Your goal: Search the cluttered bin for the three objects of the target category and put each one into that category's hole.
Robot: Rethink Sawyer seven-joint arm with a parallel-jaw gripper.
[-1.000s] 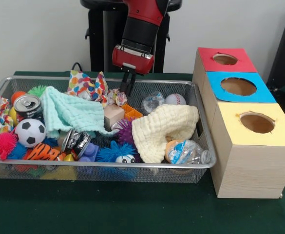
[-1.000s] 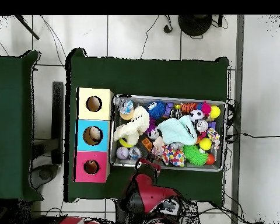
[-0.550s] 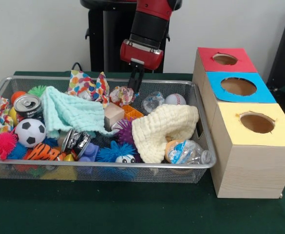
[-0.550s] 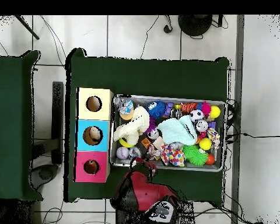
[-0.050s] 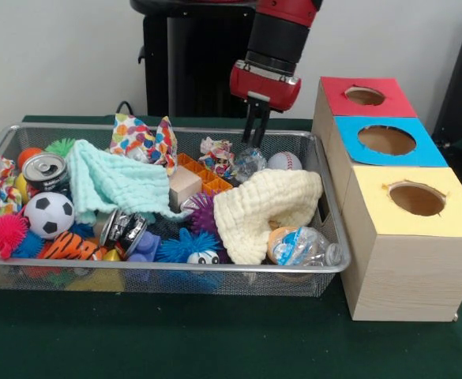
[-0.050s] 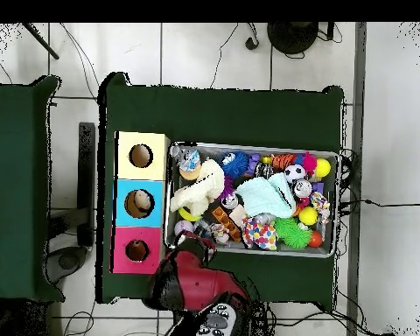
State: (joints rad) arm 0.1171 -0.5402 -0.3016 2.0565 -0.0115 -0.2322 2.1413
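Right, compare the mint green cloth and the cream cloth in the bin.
The mint green cloth lies toward the bin's soccer-ball end, draped over toys; the cream cloth lies at the end nearest the boxes, humped up beside a crumpled bottle. The mint one spreads flatter; the cream one looks thicker and bunched. Both are soft, textured fabric covering other items.

No readable text anywhere (bottle labels too blurred).

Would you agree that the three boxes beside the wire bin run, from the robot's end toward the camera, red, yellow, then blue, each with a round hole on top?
Not quite. The front view shows the red box farthest, then the blue box, and the yellow box nearest the camera. Each has a round hole on top, and all stand beside the wire bin.
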